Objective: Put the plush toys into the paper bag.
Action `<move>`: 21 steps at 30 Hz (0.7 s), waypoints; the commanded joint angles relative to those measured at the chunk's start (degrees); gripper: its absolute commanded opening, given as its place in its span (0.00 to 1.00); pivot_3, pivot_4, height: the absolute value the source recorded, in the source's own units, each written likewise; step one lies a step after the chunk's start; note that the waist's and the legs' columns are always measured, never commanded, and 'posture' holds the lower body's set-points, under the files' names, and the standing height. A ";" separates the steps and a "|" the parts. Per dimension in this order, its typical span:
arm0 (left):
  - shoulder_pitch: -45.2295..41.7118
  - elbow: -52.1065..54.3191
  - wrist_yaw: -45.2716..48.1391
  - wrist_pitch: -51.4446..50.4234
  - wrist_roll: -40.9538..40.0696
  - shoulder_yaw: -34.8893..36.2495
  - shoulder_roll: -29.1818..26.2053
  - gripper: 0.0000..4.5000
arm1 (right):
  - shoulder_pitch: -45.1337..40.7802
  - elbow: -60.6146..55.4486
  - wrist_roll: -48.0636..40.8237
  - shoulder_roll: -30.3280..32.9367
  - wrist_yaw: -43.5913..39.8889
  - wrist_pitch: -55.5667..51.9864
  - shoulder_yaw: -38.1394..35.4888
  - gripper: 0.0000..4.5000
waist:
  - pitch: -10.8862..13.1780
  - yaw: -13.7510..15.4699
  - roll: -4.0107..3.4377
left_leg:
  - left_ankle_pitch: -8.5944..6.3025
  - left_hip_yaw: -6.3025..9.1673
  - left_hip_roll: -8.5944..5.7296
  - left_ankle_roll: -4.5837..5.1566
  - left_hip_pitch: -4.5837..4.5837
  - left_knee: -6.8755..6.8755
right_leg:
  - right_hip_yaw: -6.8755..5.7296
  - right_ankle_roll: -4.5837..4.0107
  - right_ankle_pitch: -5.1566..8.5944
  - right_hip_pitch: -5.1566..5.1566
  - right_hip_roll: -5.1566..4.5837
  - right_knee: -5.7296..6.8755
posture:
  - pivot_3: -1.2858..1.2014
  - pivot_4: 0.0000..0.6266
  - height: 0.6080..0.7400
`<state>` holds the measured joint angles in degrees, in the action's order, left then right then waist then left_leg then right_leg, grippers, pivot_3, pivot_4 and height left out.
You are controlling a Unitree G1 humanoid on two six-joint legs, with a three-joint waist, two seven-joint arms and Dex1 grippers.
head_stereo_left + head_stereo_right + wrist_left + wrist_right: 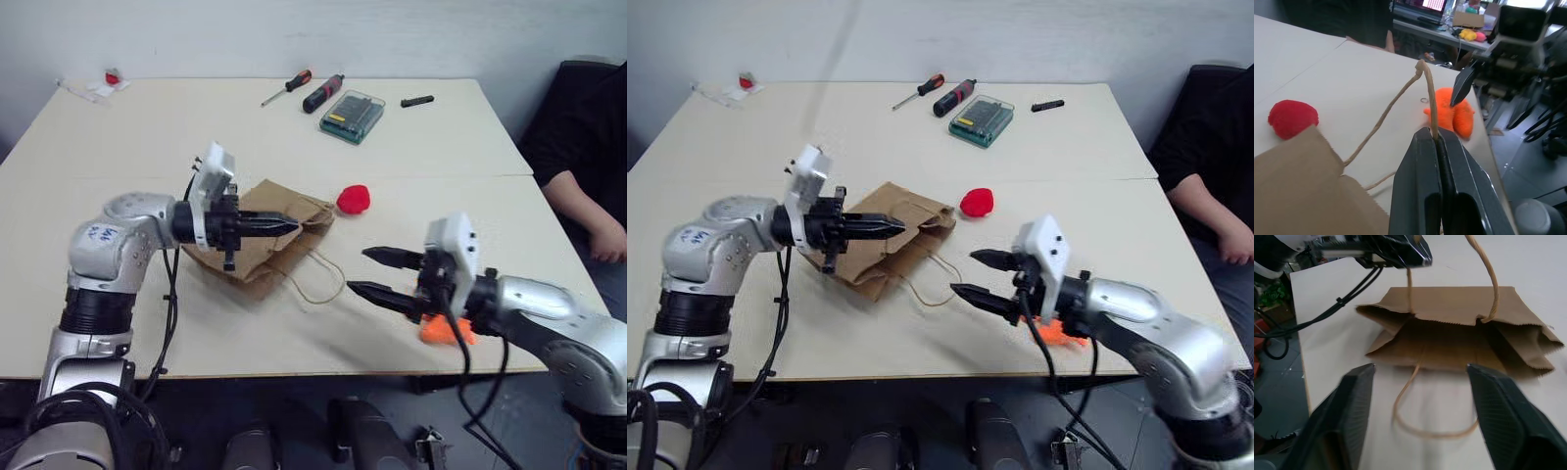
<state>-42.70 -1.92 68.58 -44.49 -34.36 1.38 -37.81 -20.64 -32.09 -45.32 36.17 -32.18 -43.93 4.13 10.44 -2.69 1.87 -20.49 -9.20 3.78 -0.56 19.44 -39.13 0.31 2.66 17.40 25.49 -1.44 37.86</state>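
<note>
Paper bag: the plain brown kraft paper bag (257, 238) is lying on its side near the middle of the pale wooden table (147, 137), its mouth gaping toward the right gripper, as the right wrist view is showing.
Upper handle: one thin tan twisted-cord loop (1426, 93) is rising from the bag's top edge up into the left gripper.
Lower handle: the other cord loop (318, 279) is trailing slack on the tabletop in front of the bag's mouth.
Left gripper: the left gripper (279, 225) is hovering over the bag, its two black fingers (1415, 191) pressing together and pinching the upper cord handle between them.
Right gripper: the right gripper (377, 274) is pointing at the bag's mouth from just beyond the slack loop, its black fingers (1352, 406) standing spread apart with nothing between them.
Orange toy: the bright orange fuzzy plush toy with stubby legs (443, 331) is lying near the table's front edge, partly hidden behind the right wrist and apart from the bag.
Red toy: the smaller rounded red plush toy (354, 199) is resting on the table just beside the bag's far corner, outside it.
Far table edge: a screwdriver with a red and black handle (286, 87), a green transparent bit case (351, 116) and a small black stick-shaped object (416, 101) are lying well apart from the bag.
Person: a person in dark clothing (588, 147) is sitting at the table's right side.
</note>
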 commanded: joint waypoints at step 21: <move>-6.86 5.35 -21.10 -11.62 -16.88 12.64 11.65 0.00 | -23.31 50.50 43.88 -24.43 -5.57 33.69 24.52 0.00 | 0.01 -0.79 -0.02 | 0.00 0.01 0.04 0.01 0.14 -0.02 | -0.05 0.00 0.00 0.10 -0.04 0.02 | 0.52 0.24 1.00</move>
<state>-48.07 1.44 48.50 -54.38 -47.66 12.12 -26.00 -42.47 17.58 -3.24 12.09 -35.38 -13.25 27.26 10.45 -3.48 1.85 -20.49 -9.19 3.81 -0.56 19.56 -39.16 0.26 2.66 17.40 25.59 -1.48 37.88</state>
